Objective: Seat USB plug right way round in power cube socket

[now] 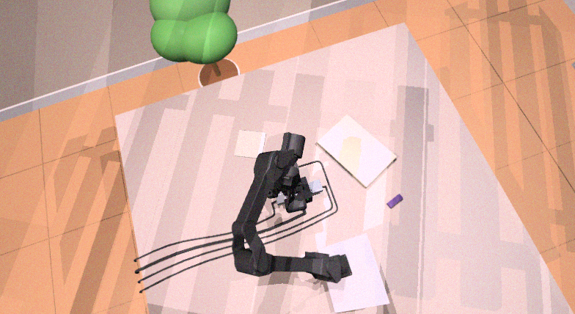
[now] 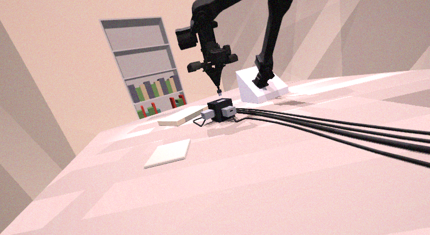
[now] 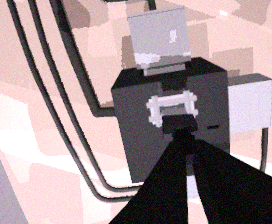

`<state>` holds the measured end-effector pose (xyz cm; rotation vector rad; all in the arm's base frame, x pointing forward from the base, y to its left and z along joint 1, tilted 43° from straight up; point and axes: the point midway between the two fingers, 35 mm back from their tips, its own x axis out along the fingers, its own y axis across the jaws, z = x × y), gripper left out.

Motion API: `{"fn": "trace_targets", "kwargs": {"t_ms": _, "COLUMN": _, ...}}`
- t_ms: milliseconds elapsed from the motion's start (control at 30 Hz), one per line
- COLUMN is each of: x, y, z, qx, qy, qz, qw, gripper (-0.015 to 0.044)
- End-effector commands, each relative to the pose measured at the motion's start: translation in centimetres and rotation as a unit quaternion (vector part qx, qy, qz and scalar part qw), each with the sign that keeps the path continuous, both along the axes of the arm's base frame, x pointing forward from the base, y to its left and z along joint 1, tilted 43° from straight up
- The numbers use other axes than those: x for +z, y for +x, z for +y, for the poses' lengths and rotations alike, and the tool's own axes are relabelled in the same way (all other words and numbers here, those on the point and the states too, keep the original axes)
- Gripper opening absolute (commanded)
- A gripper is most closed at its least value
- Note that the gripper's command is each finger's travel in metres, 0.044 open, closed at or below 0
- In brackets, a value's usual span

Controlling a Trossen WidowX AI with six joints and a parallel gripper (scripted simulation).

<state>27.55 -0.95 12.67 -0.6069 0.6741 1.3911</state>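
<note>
The black power cube [image 2: 217, 113] [image 3: 137, 145] stands on the table, with a light-rimmed socket [image 2: 221, 100] [image 3: 172, 100] on top. My gripper [image 2: 219, 88] [image 3: 185, 149] points down above the cube and is shut on the small dark USB plug [image 2: 219, 91] [image 3: 179, 123]. The plug's pale metal end points down in the exterior view, with a gap between it and the cube's top. The plug is out of the socket. In the wrist view it overlaps the socket's near edge. Which way round the plug is turned cannot be told. In the top view the arm hides the plug.
Grey adapters [image 2: 207, 114] [image 2: 229, 111] [image 3: 159, 37] [image 3: 249, 106] stick out of the cube's sides. Black cables run along the table. A book [image 1: 370, 158], a pale pad [image 1: 248, 144] [image 2: 168, 153], a purple block [image 1: 394, 201] and a white wedge [image 1: 362, 287] [image 2: 248, 91] are around.
</note>
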Motion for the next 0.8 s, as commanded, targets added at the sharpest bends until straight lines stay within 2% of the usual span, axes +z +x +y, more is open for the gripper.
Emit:
{"fn": "trace_targets", "kwargs": {"t_ms": 0, "x": -0.07, "y": 0.0, "z": 0.05, "qx": 0.002, "qy": -0.001, "qz": -0.001, "qw": 1.0, "gripper": 0.0}}
{"fn": "trace_targets", "kwargs": {"t_ms": 767, "x": -0.33, "y": 0.04, "z": 0.17, "qx": 0.009, "qy": -0.004, "qz": -0.007, "qw": 1.0, "gripper": 0.0}}
